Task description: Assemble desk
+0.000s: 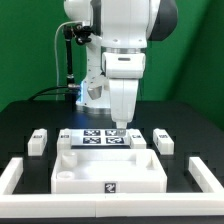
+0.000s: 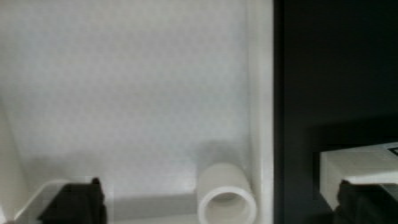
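The desk's white tabletop panel (image 1: 110,170) lies flat at the front middle of the black table, with a small tag on its near wall. My gripper (image 1: 120,124) hangs over its far edge, pointing down, open and holding nothing. In the wrist view the panel (image 2: 125,90) fills most of the picture. A round socket (image 2: 226,203) in it sits between the fingertips of my gripper (image 2: 217,206). One dark fingertip (image 2: 71,203) is over the panel, the other (image 2: 365,203) over the black table beyond the panel's edge. White block legs lie at the exterior view's left (image 1: 38,141) and right (image 1: 162,140).
The marker board (image 1: 103,138) lies just behind the panel, under the arm. A low white border rail (image 1: 14,176) runs round the front and sides. A white block (image 2: 365,160) shows beside the panel in the wrist view.
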You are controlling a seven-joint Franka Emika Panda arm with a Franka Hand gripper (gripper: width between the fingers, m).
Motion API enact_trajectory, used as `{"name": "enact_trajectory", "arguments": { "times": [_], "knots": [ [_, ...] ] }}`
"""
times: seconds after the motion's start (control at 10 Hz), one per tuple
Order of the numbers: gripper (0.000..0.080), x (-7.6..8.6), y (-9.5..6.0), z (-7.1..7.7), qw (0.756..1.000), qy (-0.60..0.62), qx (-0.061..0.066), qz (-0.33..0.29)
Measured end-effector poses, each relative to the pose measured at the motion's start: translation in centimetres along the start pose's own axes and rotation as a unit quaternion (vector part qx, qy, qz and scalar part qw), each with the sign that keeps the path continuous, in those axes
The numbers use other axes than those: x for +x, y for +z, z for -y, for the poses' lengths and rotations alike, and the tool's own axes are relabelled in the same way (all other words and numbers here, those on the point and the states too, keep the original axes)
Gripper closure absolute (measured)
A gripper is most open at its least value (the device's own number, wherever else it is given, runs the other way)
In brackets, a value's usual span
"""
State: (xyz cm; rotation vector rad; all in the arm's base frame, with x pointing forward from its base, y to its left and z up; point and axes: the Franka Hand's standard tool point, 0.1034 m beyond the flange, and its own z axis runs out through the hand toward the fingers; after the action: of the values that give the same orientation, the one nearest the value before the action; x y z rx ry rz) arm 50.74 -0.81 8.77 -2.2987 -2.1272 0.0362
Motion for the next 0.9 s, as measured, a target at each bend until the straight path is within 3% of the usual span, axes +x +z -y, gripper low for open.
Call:
{"name": "enact_trajectory", "arguments": {
  "times": [0.2, 0.4, 0.6, 0.9],
  "knots": [
    [0.0150, -0.5, 0.4, 0.2, 0.996, -0.084, 0.004, 0.001],
    [0.0150, -2.3, 2.5, 1.1, 0.989, -0.143, 0.021, -0.005],
    [0.0150, -2.8, 4.9, 1.7, 0.990, -0.135, 0.032, -0.011],
    [0.0150, -2.8, 7.0, 1.8, 0.993, -0.119, 0.010, -0.015]
  ]
}}
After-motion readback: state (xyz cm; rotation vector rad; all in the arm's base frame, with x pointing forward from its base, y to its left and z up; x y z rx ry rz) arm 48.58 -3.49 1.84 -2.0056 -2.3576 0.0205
